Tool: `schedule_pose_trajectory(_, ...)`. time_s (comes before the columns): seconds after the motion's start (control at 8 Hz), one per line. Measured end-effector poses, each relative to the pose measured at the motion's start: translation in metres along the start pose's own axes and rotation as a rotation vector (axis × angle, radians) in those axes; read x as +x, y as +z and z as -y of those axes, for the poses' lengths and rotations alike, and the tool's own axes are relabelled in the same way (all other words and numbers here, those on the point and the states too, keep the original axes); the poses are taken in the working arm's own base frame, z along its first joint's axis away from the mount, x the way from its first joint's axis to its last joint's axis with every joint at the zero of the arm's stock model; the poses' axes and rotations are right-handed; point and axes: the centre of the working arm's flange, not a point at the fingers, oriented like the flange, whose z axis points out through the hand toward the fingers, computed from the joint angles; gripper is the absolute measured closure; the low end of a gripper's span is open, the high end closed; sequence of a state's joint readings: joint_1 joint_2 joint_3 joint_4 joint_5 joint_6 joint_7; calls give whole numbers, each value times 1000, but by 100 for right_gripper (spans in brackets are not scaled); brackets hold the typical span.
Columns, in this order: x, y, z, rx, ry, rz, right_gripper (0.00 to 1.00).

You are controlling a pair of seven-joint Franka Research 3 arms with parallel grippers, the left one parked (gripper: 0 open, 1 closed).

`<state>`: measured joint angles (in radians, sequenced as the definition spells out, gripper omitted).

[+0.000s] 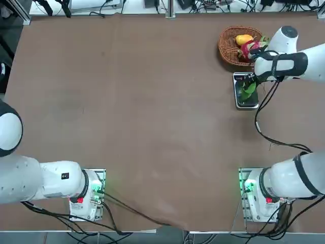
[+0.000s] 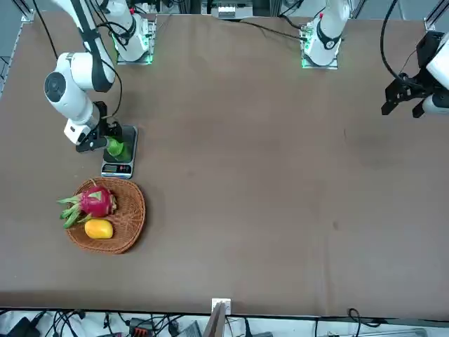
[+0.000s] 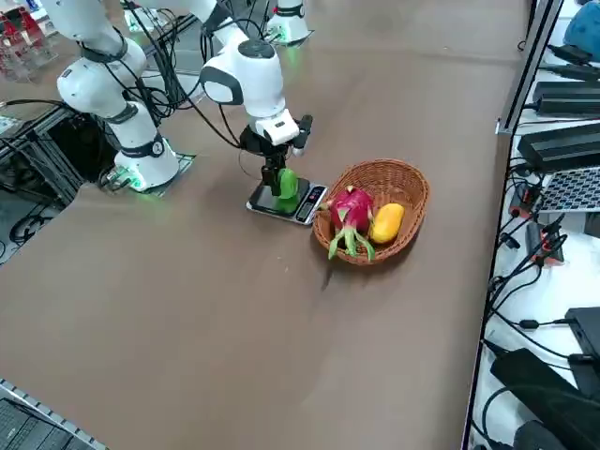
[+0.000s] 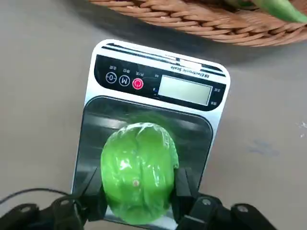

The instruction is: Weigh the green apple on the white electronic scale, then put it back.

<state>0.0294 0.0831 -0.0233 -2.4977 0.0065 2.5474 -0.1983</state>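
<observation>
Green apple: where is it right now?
In the wrist view, the green apple is between the right gripper's fingers, over the scale's dark plate, beside the basket.

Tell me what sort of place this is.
Probably a robotics lab or test workshop: a white robot arm is mounted at a broad brown table, its right gripper is over an electronic scale with a green apple, and black cables and a laptop lie beyond the edge.

In the wrist view, the basket (image 4: 216,21) is cut off, its contents mostly out of sight, apparently.
</observation>
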Motion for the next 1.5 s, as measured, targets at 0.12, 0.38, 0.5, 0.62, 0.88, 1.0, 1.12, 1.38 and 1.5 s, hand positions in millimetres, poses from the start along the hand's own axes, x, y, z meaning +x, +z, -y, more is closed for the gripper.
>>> schedule_pose_trajectory(0.12, 0, 1, 0, 0, -1, 3, 32)
schedule_pose_trajectory(0.38, 0, 3, 1, 1, -2, 5, 30)
schedule_pose_trajectory(0.5, 0, 4, 1, 1, -3, 8, 16)
schedule_pose_trajectory(0.62, 0, 4, 2, 1, -4, 8, 1)
schedule_pose_trajectory(0.88, 6, -6, 1, -3, -5, -17, 0)
schedule_pose_trajectory(1.0, 10, -18, 0, -7, -5, -42, 0)
schedule_pose_trajectory(1.12, 14, -35, 0, -9, -5, -54, 0)
schedule_pose_trajectory(1.38, 28, -92, -3, -2, -3, -34, 0)
schedule_pose_trajectory(1.5, 38, -132, -5, 6, 0, -19, 0)
